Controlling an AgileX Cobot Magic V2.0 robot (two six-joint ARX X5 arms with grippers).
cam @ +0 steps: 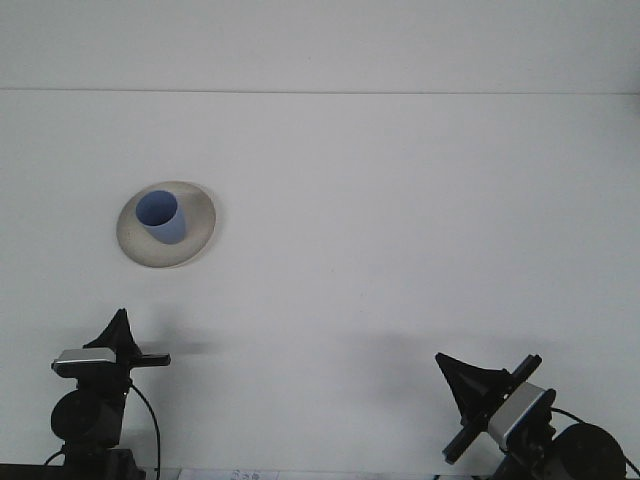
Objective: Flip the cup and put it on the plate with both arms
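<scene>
Blue cup [160, 218] stands upright on the plate [196, 243].

One blue cup [160, 218] is sitting on one pale plate [196, 238] at ten o'clock on the one white desk [400, 230]. Two end effectors are showing: left end effector [120, 345], right end effector [480, 395].

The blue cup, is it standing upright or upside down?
Upright: the cup shows its open mouth on top and stands on the plate.
</scene>
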